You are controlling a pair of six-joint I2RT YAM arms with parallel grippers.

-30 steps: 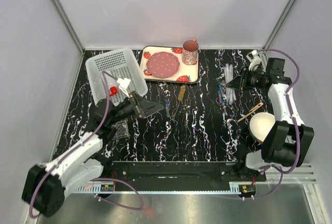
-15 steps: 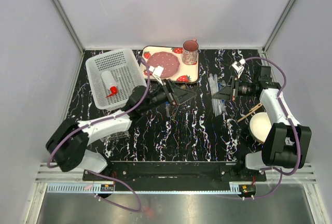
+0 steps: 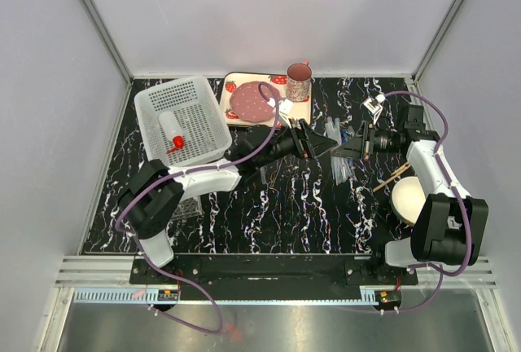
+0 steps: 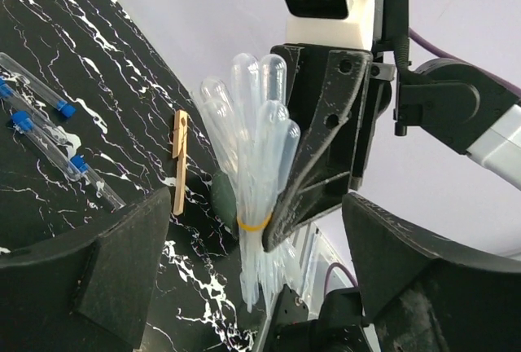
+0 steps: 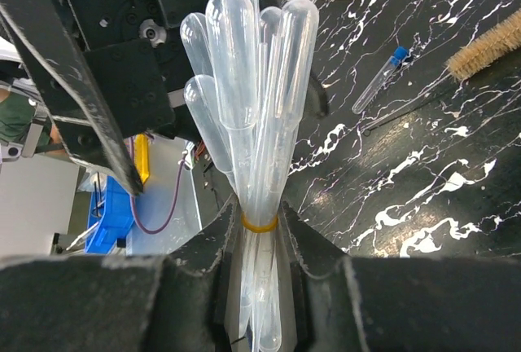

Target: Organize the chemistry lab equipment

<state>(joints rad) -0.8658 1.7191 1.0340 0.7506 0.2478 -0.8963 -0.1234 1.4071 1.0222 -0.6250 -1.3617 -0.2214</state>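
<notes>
My right gripper [image 5: 260, 234] is shut on a bundle of clear plastic pipettes [image 5: 248, 83] bound by a yellow band and holds it above the table. In the top view the right gripper [image 3: 348, 147] faces my left gripper [image 3: 324, 145], with the bundle [image 3: 332, 127] between them. In the left wrist view my left gripper [image 4: 260, 287] is open, its fingers [image 4: 106, 279] wide apart, with the bundle [image 4: 252, 148] ahead between them, untouched. The red-capped bottle [image 3: 172, 134] lies in the white basket [image 3: 203, 95]. Blue-tipped tubes [image 3: 345, 165], wooden sticks [image 3: 395, 174] and the clear rack [image 3: 188, 204] lie on the table.
The strawberry tray [image 3: 297, 116] with pink plate and mug [image 3: 299, 81] stands at the back. A cream bowl [image 3: 410, 197] sits at the right by my right arm. A wooden peg [image 4: 180, 160] and blue-capped tubes [image 4: 41, 124] lie below; a brush [image 5: 487, 46] is nearby.
My left arm has swung from the basket rightward across the table to face the right gripper. My right gripper has shifted left with the pipette bundle.
</notes>
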